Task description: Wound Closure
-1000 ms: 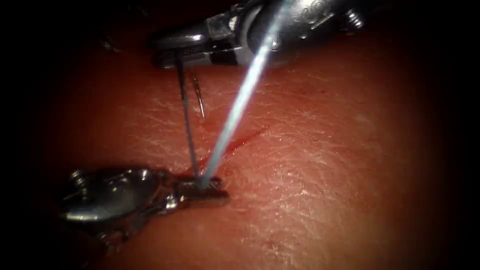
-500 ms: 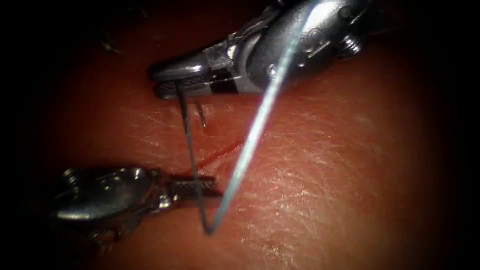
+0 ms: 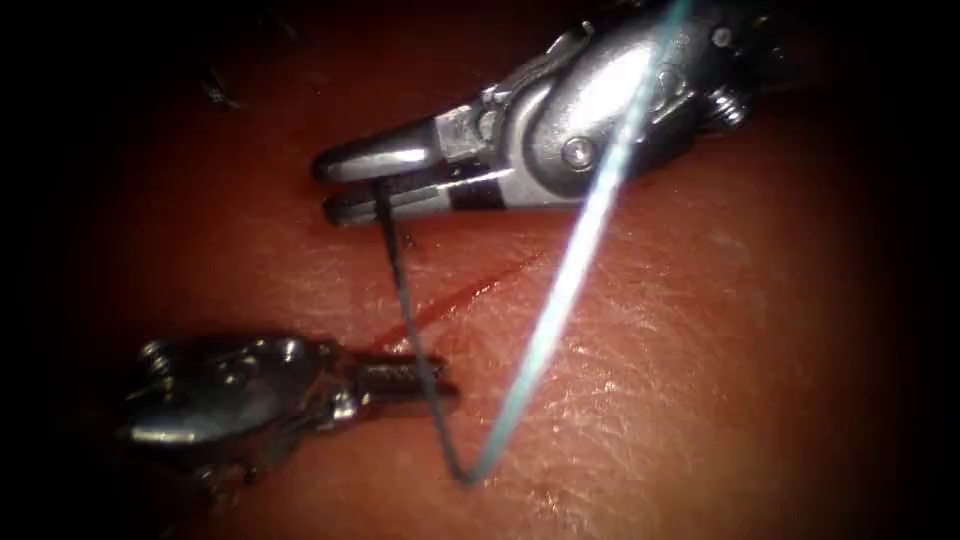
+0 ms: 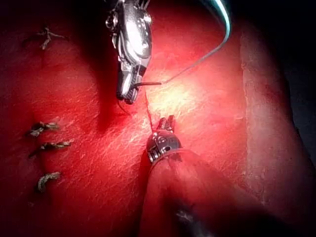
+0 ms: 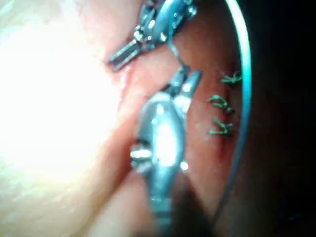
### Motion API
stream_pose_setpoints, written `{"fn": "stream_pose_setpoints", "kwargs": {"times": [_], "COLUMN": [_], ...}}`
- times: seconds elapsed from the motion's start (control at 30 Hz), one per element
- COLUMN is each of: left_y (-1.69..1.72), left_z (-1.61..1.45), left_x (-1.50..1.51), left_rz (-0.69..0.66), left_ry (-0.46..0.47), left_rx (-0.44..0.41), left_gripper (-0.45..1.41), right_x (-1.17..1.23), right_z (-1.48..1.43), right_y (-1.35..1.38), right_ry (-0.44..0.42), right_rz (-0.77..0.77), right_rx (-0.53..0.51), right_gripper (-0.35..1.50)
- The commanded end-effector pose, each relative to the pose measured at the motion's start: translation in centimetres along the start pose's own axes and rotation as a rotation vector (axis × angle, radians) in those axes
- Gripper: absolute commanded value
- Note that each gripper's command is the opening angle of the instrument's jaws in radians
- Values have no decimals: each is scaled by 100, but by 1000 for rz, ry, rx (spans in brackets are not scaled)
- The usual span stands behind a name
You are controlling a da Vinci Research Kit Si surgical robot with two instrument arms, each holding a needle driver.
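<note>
1. Where the cut [image 3: 470, 290] runs as a thin red slanting line across the tissue [image 3: 700, 380], the right tool [image 3: 345, 185] hovers above it with its jaws parted around the thread [image 3: 405, 300].
2. From those jaws the thread drops as a dark strand across the cut, passes the tip of the left tool [image 3: 430, 378], bends sharply low on the tissue, then climbs as a pale blue-green line over the right tool's body toward the top edge.
3. That left tool lies low on the tissue, left of the cut's lower end; I cannot tell whether its jaws are open or closed, nor whether they hold anything.
4. From the left wrist camera, the thread [image 4: 197, 61] leaves the right tool [image 4: 129, 94] sideways and arcs up, and tied stitches [image 4: 47, 145] sit in a row at the picture's left.
5. I cannot make out the needle clearly.
6. Red fluid [image 3: 440, 305] marks the cut line.
</note>
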Motion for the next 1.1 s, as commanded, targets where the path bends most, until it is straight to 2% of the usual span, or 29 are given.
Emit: {"fn": "stream_pose_setpoints", "kwargs": {"times": [0.03,0.4,0.93,1.1], "left_y": [1,3,3,1], "left_z": [10,15,14,14], "left_x": [-7,-9,-10,-10], "left_rz": [-2,-1,0,1], "left_ry": [0,-1,-7,-7], "left_rx": [-1,3,6,5], "left_gripper": [9,9,7,7], "right_x": [-7,-21,-38,-39], "right_z": [5,5,8,7], "right_y": [4,12,18,20], "right_ry": [-5,-27,-45,-46], "right_rz": [-1,35,429,496], "right_rx": [-8,-35,-43,-44], "right_gripper": [-35,-35,-35,-35]}}
